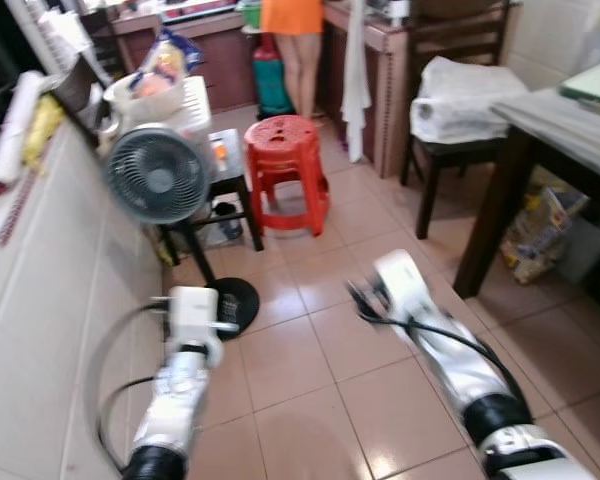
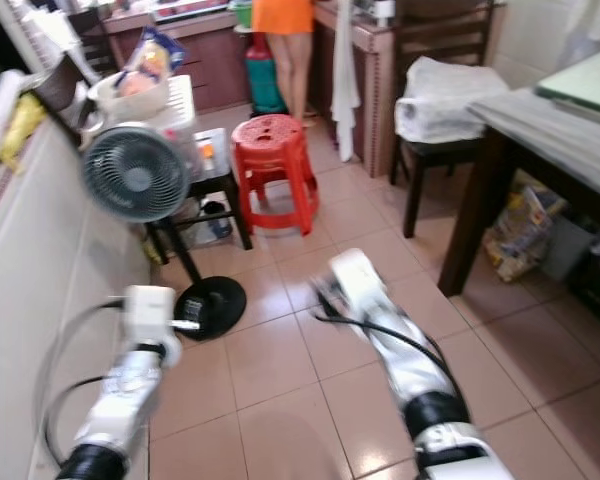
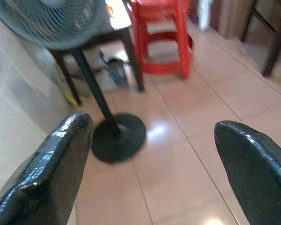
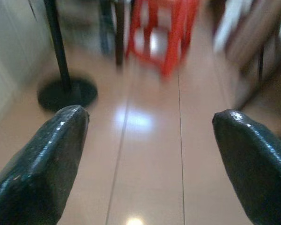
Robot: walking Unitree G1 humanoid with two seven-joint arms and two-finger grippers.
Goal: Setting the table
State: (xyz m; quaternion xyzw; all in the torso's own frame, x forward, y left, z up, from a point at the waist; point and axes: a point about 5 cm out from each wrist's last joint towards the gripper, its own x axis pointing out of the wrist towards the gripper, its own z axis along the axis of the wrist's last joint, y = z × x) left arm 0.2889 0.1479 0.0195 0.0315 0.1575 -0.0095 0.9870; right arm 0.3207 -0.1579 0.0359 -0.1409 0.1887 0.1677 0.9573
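Observation:
The dining table [image 1: 555,120] stands at the right, with a grey top and dark wooden legs; a pale green mat [image 1: 595,82] lies on its far corner. Both my arms reach forward over the tiled floor. My left gripper [image 3: 150,140] is open, its two black fingers [image 3: 51,168] wide apart with nothing between them. My right gripper [image 4: 150,131] is open too and holds nothing. In the left eye view the left gripper [image 1: 223,325] hangs near the fan's base, and the right gripper [image 1: 358,295] is over the middle of the floor.
A standing fan [image 1: 158,175] with a round black base [image 1: 230,305] is by the tiled counter wall on the left. Behind it are a small dark side table [image 1: 228,180], a red plastic stool [image 1: 288,165] and a person [image 1: 295,40] at the back counter. A dark chair [image 1: 455,120] holds a white bag.

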